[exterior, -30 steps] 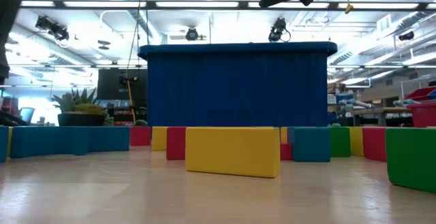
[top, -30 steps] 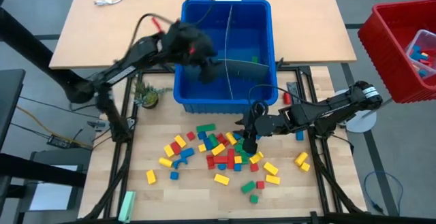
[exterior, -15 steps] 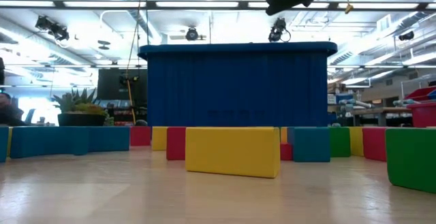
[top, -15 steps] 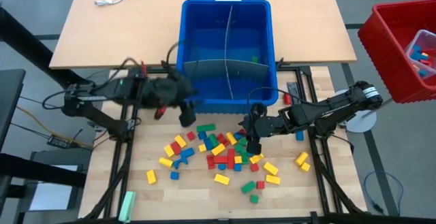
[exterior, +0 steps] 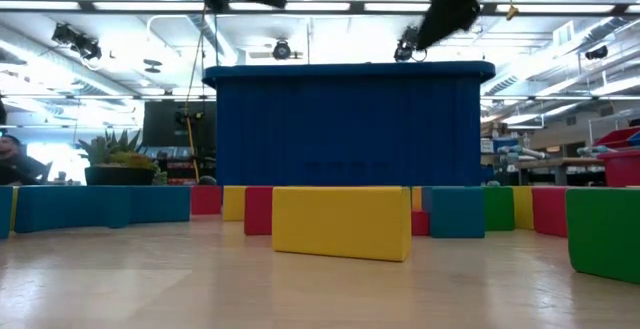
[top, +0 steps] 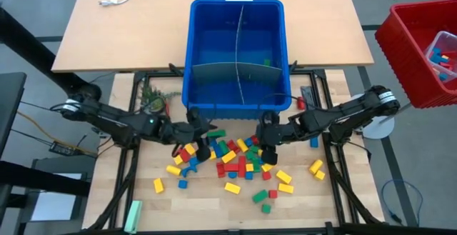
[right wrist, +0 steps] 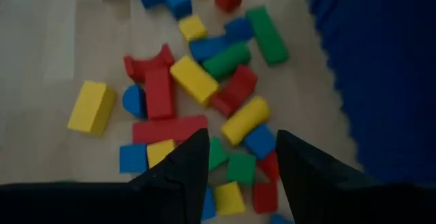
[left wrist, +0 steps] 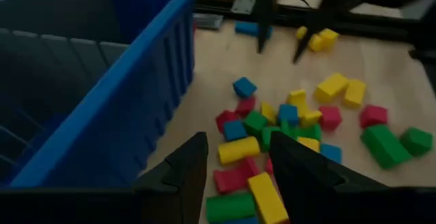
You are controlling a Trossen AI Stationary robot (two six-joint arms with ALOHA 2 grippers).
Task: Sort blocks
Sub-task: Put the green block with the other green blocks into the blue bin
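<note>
Over the near half of the table (top: pixel 114 192), the high view shows both arms at once: the left gripper (top: pixel 202 143) and right gripper (top: pixel 268 149) hang above opposite sides of the scattered blocks (top: pixel 232 160), just in front of the blue bin (top: pixel 238 56). Each wrist view shows its own fingers parted with nothing between them. From above the bin's inside can be seen: dividers and a green piece (top: pixel 267 62). At the table's right edge, a red bin (top: pixel 418 46) holds some coloured pieces.
</note>
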